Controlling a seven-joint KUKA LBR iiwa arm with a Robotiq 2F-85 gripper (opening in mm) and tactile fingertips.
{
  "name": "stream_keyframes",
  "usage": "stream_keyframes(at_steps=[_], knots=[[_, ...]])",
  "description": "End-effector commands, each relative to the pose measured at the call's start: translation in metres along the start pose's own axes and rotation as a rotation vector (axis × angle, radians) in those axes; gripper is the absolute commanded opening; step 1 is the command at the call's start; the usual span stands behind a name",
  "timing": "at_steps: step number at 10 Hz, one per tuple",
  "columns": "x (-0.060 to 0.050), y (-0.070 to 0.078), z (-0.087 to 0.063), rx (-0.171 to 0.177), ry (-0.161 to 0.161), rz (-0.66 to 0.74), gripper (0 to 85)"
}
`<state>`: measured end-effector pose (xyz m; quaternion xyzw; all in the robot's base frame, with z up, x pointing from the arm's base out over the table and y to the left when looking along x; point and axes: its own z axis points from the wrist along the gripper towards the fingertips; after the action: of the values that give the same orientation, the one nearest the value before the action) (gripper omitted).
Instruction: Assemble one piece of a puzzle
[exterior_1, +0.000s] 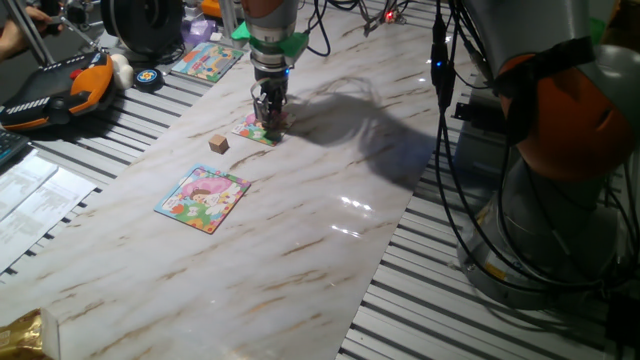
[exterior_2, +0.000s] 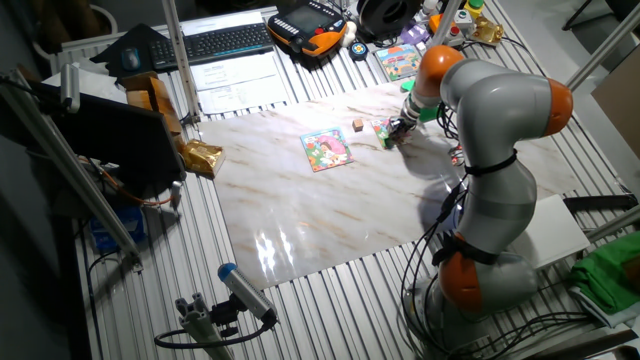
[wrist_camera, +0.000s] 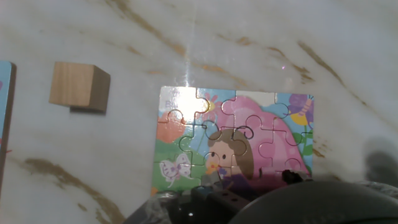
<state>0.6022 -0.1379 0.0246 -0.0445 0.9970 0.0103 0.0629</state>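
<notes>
While the hand view looks straight down at the pale marble-patterned table (wrist_camera: 323, 50), its far left edge shows only a blue-rimmed sliver of another board; just right of that sits a small tan wooden cube (wrist_camera: 79, 86), standing apart from everything around it. Further right lies the flat square cartoon puzzle (wrist_camera: 233, 140), mostly pink with green, white and blue patches and a small cartoon figure near its middle; its pieces look fitted together across the part that shows. Its lower edge is hidden by the dark body of the gripper (wrist_camera: 249, 199), so the tiny purplish-pink piece cannot be made out, and I cannot tell how far apart the fingers stand or whether they have hold of anything. From one fixed view, left to right, a blue-edged square puzzle with a pink figure (exterior_1: 203, 198) lies nearest, the cube (exterior_1: 219, 144) beyond it, and then the gripper (exterior_1: 269, 118) pointing straight down onto the pink puzzle (exterior_1: 252, 129), touching or just above it.
</notes>
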Motion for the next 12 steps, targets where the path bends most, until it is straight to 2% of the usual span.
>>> stream_keyframes(at_steps=[1, 7, 12], knots=[[0.0, -0.0002, 0.0001, 0.0, -0.003, 0.003, 15.0], [0.0005, -0.0001, 0.0004, -0.008, -0.014, 0.007, 21.0], [0.0011, -0.0001, 0.0004, -0.008, -0.033, 0.02, 33.7]])
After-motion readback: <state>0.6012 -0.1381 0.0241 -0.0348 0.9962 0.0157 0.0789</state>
